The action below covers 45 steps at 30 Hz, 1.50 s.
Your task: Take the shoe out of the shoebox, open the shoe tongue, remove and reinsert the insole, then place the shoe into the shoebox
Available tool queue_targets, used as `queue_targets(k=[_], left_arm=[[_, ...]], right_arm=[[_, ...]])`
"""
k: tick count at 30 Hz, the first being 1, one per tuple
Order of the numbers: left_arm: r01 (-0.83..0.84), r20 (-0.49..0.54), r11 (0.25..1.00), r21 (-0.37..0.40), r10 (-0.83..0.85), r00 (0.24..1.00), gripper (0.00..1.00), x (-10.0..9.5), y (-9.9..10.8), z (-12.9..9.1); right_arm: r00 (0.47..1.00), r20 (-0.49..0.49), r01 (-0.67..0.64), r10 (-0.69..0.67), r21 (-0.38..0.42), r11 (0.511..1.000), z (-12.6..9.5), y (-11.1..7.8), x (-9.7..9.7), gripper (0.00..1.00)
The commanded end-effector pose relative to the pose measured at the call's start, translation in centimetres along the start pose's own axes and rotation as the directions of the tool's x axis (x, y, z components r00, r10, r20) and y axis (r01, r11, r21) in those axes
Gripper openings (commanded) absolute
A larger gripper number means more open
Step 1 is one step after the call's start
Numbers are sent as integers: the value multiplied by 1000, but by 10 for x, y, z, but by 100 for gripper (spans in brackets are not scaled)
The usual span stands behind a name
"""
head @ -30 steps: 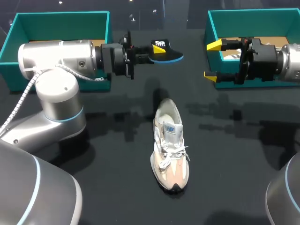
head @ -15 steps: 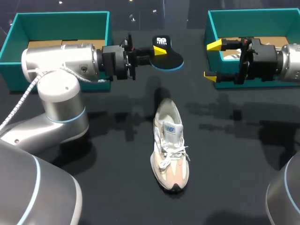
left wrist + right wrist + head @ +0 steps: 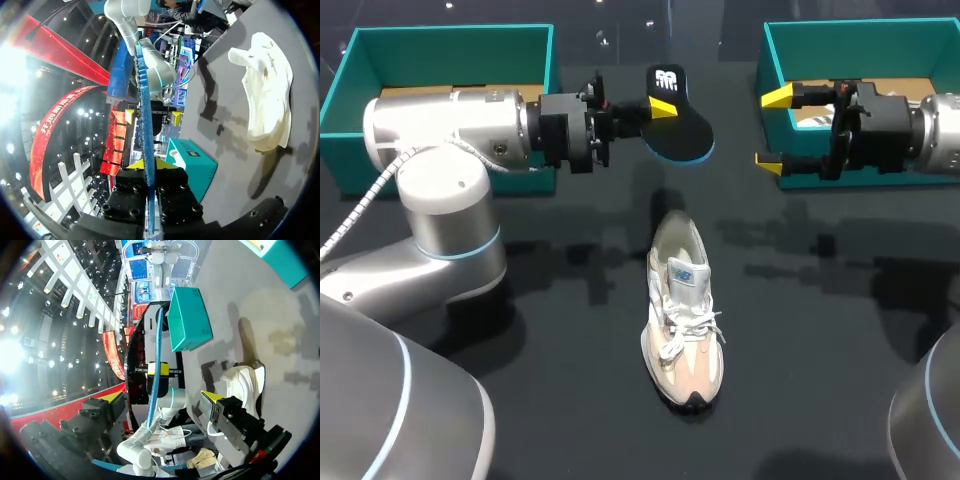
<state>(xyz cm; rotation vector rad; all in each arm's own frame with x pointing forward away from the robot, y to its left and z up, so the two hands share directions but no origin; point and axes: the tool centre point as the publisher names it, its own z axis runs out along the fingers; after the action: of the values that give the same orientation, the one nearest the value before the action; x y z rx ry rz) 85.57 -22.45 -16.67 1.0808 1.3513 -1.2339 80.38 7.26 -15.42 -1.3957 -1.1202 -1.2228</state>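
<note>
Shoe lies outside both boxes on the black desk, about midway between them and nearer the robot, resting on its sole with the toe toward the robot and the heel toward the far side; its laces are loose and the tongue stands up over an open mouth. The insole is out of the shoe and held in the air beyond the heel, between the two teal boxes. It is dark on top with a blue rim and is tilted so that its top face shows from above. The left pincer is clenched on the insole, one yellow tip showing against the upper face. In the left wrist view the insole appears edge-on as a thin blue strip running out from between the two yellow tips, with the shoe on the desk off to one side. The left arm reaches across the front of the left shoebox. The right pincer hovers at the near corner of the right shoebox, released and empty, its yellow tips spread wide and pointing toward the insole, well apart from it. From the right wrist view the insole again shows edge-on ahead, between the spread fingers' line of sight.
</note>
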Motion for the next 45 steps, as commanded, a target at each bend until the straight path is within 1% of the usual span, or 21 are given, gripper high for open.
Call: queue_targets(k=[1,6,11,18,23,26,27,29,30,32,36,41,45], left_arm=[[-33,-18,999,4,34,999,0,-1,-8,3],[-103,-46,995,6,103,994,0,-1,-10,11],[-145,-60,989,3,145,988,0,-1,-9,18],[-158,-54,987,6,158,986,0,-2,-4,25],[-157,-51,987,18,158,986,0,-3,-1,31],[-155,-49,987,30,157,986,0,-3,-1,34],[-156,-49,987,34,157,986,0,-3,-2,35],[-157,-49,987,42,159,986,0,-3,-2,37],[-157,-48,987,44,159,986,0,-3,-3,38],[-157,-46,986,50,159,986,0,-4,-3,39],[-159,-42,985,60,162,986,0,-4,-5,41],[-159,-36,984,75,162,986,0,-4,-8,43],[-159,-34,984,84,163,986,0,-4,-10,45]], right_arm=[[1000,20,4,-4,1,1000,5,-5,5,100],[998,43,34,-34,10,999,15,-12,7,100],[996,64,55,-57,39,998,23,-16,8,100],[996,45,70,-73,62,996,32,-21,6,100],[995,33,89,-93,97,991,39,-24,6,100],[994,34,97,-102,115,989,44,-24,6,86],[994,33,102,-107,122,987,45,-23,5,85],[993,33,105,-110,131,986,47,-23,6,66],[993,31,105,-110,136,985,48,-23,6,62],[993,29,107,-113,145,984,50,-22,5,49],[993,16,114,-118,164,980,53,-20,4,45],[992,10,122,-126,182,976,57,-18,5,44],[991,8,127,-131,194,973,60,-16,5,39]])
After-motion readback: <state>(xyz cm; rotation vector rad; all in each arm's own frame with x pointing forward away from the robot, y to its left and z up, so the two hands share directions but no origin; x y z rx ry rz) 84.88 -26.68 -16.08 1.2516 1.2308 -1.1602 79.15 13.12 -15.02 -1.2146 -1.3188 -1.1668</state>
